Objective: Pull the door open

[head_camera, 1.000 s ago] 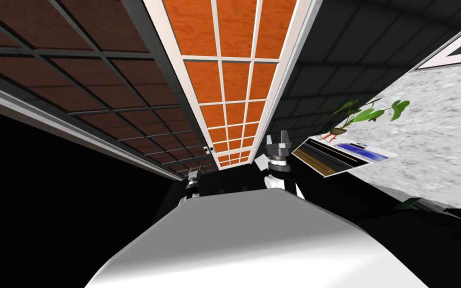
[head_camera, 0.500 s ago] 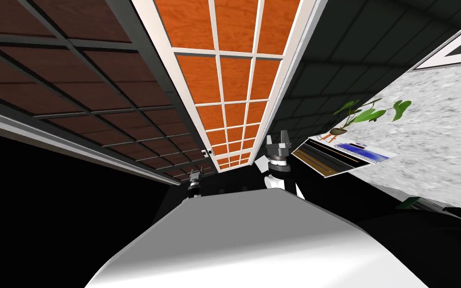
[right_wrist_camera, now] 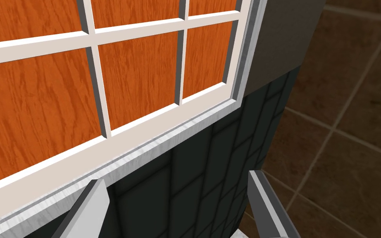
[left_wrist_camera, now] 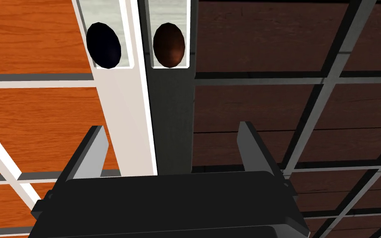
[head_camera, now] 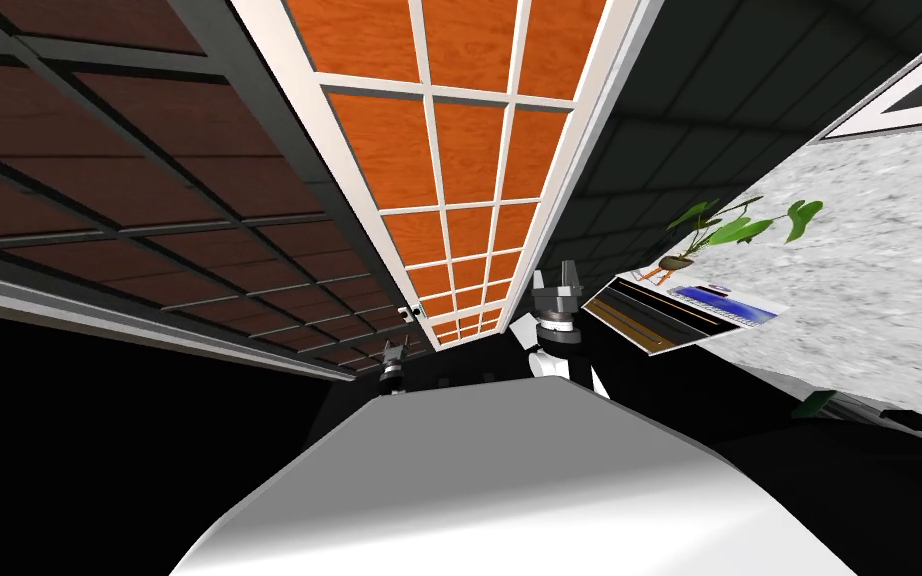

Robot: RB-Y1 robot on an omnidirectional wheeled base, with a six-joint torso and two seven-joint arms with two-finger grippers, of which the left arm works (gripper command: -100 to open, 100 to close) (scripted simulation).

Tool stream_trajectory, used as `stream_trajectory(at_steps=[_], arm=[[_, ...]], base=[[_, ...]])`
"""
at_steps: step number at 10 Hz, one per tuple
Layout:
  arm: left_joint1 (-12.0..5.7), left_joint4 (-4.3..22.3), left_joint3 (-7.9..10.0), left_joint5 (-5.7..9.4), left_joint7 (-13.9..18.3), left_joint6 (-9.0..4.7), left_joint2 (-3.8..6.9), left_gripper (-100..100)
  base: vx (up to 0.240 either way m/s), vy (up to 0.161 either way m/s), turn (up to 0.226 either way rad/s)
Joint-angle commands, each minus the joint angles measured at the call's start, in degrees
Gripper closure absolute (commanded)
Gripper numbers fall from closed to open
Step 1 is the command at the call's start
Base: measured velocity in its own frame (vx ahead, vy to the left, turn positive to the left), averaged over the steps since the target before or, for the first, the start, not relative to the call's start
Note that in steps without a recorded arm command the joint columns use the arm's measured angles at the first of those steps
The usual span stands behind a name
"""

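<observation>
A home: paned orange door [head_camera: 469,150], potted plant [head_camera: 727,231], striped rug [head_camera: 689,312], tiled floor [right_wrist_camera: 351,136].

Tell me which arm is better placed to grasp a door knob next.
Left. The left tool, open, faces the dark knob and brown knob where the doors meet. The right tool, also open, faces the orange door's far edge by the dark tiled wall.

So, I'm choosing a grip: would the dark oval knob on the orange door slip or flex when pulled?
Probably slippery: the knob looks smooth and rounded. Likely rigid: it sits on a plate set in the orange door's white frame.
</observation>
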Motion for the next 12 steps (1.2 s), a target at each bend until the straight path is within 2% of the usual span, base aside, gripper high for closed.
stream_trajectory(at_steps=[1, 5, 6, 9, 12], arm=[[0.93, 0.64, 0.94, 0.38, -0.28, 0.11, 0.98, -100], [2.79, 2.22, 3.47, 1.44, -1.09, 0.4, 2.9, -100], [2.79, 2.22, 3.47, 1.44, -1.09, 0.4, 2.9, -100], [4.63, 4.1, 6.57, 2.79, -2.16, 0.75, 4.43, -100], [5.95, 5.78, 9.38, 4.04, -3.21, 1.06, 5.32, -100]], base=[[-0.086, 0.029, 0.045], [-0.168, 0.017, 0.021], [-0.138, 0.01, 0.01], [-0.152, 0.032, 0.003], [-0.175, 0.033, -0.014]])
